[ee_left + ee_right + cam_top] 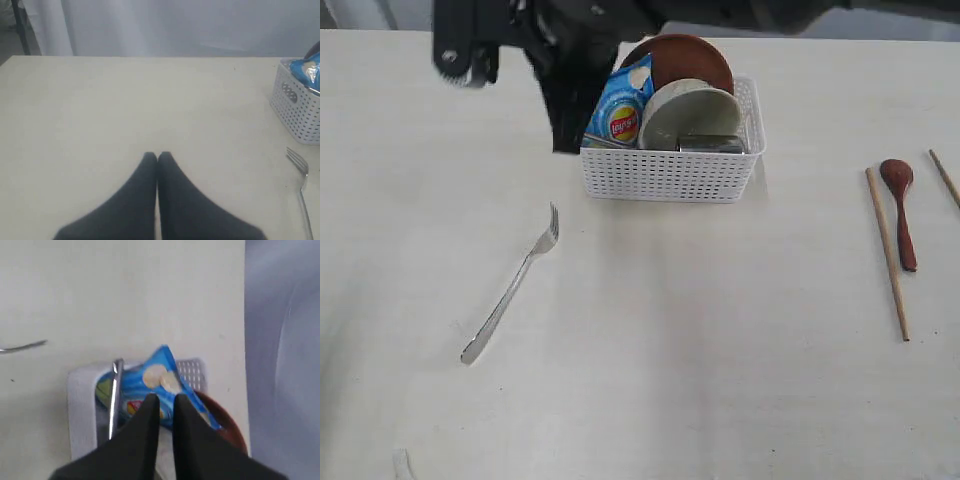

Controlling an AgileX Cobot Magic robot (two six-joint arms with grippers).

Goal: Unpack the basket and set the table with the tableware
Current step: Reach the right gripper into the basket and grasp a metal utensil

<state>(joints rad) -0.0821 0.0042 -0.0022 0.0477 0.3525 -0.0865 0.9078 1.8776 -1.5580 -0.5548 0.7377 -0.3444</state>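
Note:
The white basket [670,172] stands at the back middle of the table [670,360]. In it are a blue chips bag [620,115], a pale bowl [688,115], a reddish-brown plate [682,55] and a steel cup [710,143]. A steel knife [116,395] stands inside by the bag. On the table lie a fork [515,285], a dark red spoon [900,205] and wooden chopsticks [887,250]. My right gripper [166,400] hovers over the bag, its jaws slightly apart with nothing between them. My left gripper [158,156] is shut and empty over bare table.
A dark arm [570,90] hangs over the basket's left end in the exterior view. A second chopstick [945,178] lies at the right edge. From the left wrist, the basket [300,107] and fork [301,190] sit off to one side.

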